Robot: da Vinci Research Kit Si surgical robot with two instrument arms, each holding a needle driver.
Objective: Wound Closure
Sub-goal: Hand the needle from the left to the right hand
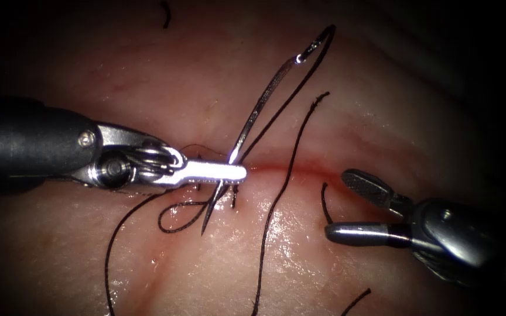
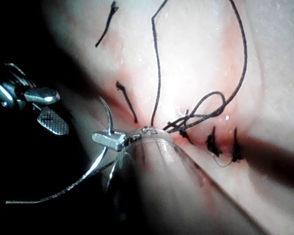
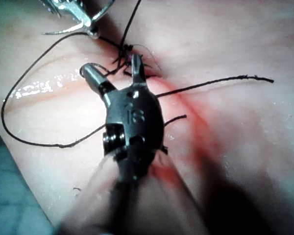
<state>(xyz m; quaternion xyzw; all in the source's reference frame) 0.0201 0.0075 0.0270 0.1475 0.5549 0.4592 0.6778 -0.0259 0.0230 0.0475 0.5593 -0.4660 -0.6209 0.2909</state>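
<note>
My left tool (image 1: 238, 172) comes in from the left and lies over the cut (image 1: 300, 168), its jaws shut on the curved needle (image 1: 265, 96) about a third of the way back from the point. The needle is free of the tissue (image 1: 382, 117): its point hangs just below the jaws and its thread end arcs up and to the right. Black thread (image 1: 288, 99) runs down from that end alongside the needle. At the cut's right end my right tool (image 1: 338, 203) stands open and holds nothing. The left wrist view shows the left tool (image 2: 108, 139) on the needle (image 2: 104, 161); the right wrist view shows the right tool (image 3: 112, 64).
Dark stitches (image 1: 233, 196) cross the cut just under the left jaws, with a thread loop (image 1: 174, 225) beside them. A long loose strand (image 1: 279, 187) runs down the tissue between the tools. Short cut ends of thread (image 1: 325, 205) lie near the right tool. Red fluid tints the cut.
</note>
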